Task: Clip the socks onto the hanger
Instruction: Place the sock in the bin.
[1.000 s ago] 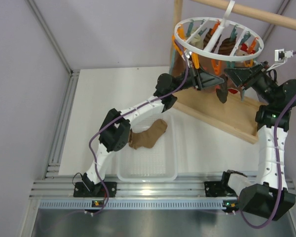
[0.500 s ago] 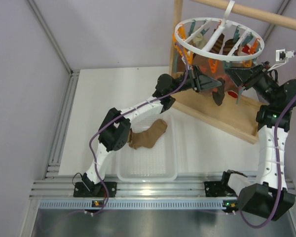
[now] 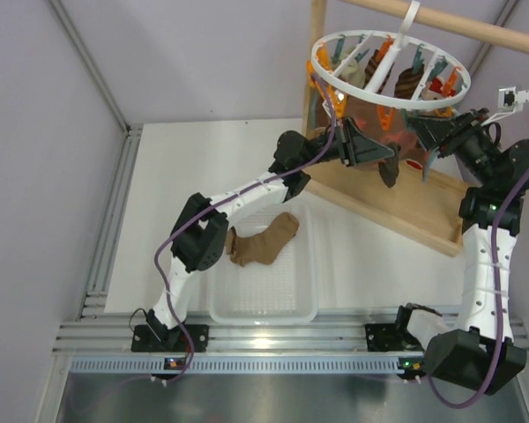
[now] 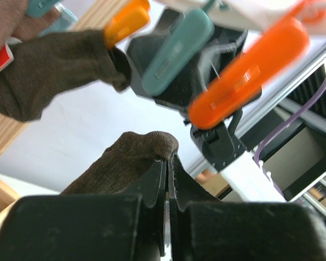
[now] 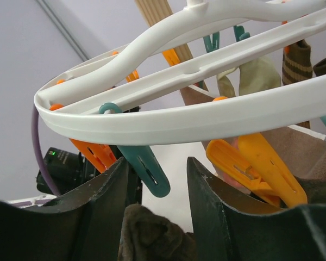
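The white ring hanger [image 3: 328, 74] hangs from the wooden rod, rimmed with orange and teal pegs, and several socks hang clipped to it. My left gripper [image 3: 384, 159] is under the ring, shut on a dark brown sock [image 3: 391, 174]. In the left wrist view its jaws [image 4: 167, 160] pinch the sock's edge [image 4: 125, 160] below a teal peg [image 4: 176, 51] and an orange peg [image 4: 250, 73]. My right gripper [image 3: 423, 134] is open beside it. In the right wrist view its jaws [image 5: 155, 163] flank a teal peg [image 5: 148, 169], with the held sock [image 5: 152, 234] just below. A tan sock [image 3: 266, 240] lies in the tray.
The white mesh tray [image 3: 264, 295] sits near the table's front. The wooden frame's base board [image 3: 406, 207] and upright post [image 3: 317, 35] stand behind it, under the hanger. A dark sock [image 4: 49, 70] clipped by an orange peg hangs close to my left gripper.
The hanger ring has stayed in place. My left gripper has lowered the dark sock a little, while the right gripper has hardly moved.
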`<state>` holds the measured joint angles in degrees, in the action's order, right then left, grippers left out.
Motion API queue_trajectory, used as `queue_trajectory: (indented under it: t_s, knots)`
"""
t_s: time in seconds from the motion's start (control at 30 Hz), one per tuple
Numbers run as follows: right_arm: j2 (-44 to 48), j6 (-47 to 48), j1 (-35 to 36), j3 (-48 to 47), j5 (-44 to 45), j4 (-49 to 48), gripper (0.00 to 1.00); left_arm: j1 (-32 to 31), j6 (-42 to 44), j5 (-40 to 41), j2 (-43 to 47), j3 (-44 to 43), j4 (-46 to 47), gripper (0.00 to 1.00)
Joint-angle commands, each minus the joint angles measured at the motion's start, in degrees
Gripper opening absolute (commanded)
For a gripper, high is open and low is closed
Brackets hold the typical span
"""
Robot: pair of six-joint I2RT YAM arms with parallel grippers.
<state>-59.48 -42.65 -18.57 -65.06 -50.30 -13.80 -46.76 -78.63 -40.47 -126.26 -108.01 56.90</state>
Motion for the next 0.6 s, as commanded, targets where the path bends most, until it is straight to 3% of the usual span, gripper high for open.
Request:
queue_trajectory:
  t_s: [0.0,0.17,0.23,0.27,0.3,0.33,0.37,0.43,0.47,0.57]
  knots:
    - [1.9,2.7,-0.5,-3.1,3.5,1.0,0.46,0.0,5.6,-4.7,8.2,3.3,3.7,0.00]
    - [2.8,4.3,-0.3,-3.4,5.7,3.4,0.47,0.4,11.3,-11.3,16.6,19.6,3.3,0.00]
    - [3.1,4.9,-0.3,-3.4,6.0,3.8,0.47,1.1,16.0,-14.0,21.6,23.3,-5.8,0.00]
    - [3.2,5.2,-0.3,-3.7,6.5,4.5,0.48,1.3,23.8,-14.0,23.6,26.9,-10.2,0.00]
    - [3.6,5.5,-0.3,-3.8,6.8,4.7,0.48,1.6,29.1,-13.9,28.0,28.4,-22.4,0.00]
    - [3.7,6.0,-0.3,-3.9,7.1,5.0,0.48,2.1,35.1,-12.2,30.2,29.3,-29.0,0.00]
    - [3.8,6.4,-0.2,-4.1,7.6,5.6,0.48,2.1,47.7,-11.0,32.2,30.2,-35.4,0.00]
    - [3.8,7.2,-0.1,-4.7,7.8,6.3,0.48,2.0,59.7,-5.3,37.5,30.4,-53.3,0.00]
    - [3.8,7.5,0.2,-4.9,8.0,6.9,0.48,2.1,68.6,-2.8,40.2,30.8,-59.0,0.00]
    - [4.0,8.4,0.9,-5.0,8.9,7.1,0.47,2.1,80.8,4.9,44.7,32.8,-71.2,0.00]
